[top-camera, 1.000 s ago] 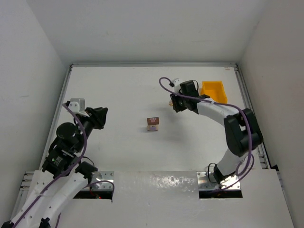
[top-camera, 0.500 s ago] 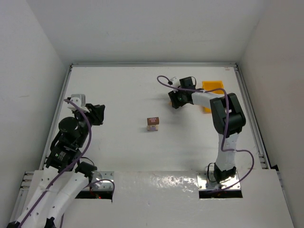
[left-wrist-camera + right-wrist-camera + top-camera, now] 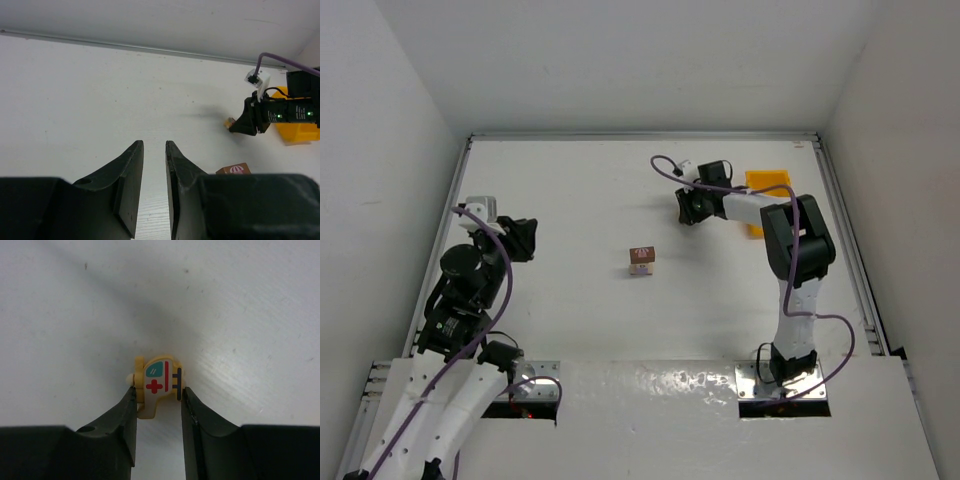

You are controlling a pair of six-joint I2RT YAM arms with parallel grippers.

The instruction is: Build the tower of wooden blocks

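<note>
Clamping right gripper (image 3: 158, 394) on printed block (image 3: 155, 380) at the very tip only; risks twisting or dropping it before reaching stacked blocks (image 3: 641, 261). Left gripper (image 3: 154, 144) slightly apart, empty.

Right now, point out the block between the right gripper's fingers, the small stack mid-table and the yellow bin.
Red-cross block (image 3: 155, 384): right wrist view, its printed face.
Block stack (image 3: 641, 255): top external view, the dark brown top block.
Yellow bin (image 3: 770, 180): top external view, its far wall.

Yellow plastic bin (image 3: 767, 181) close on the right of the right gripper (image 3: 686, 210), partly hidden, on a white table (image 3: 580, 200), pale grey walls (image 3: 620, 60) around.
</note>
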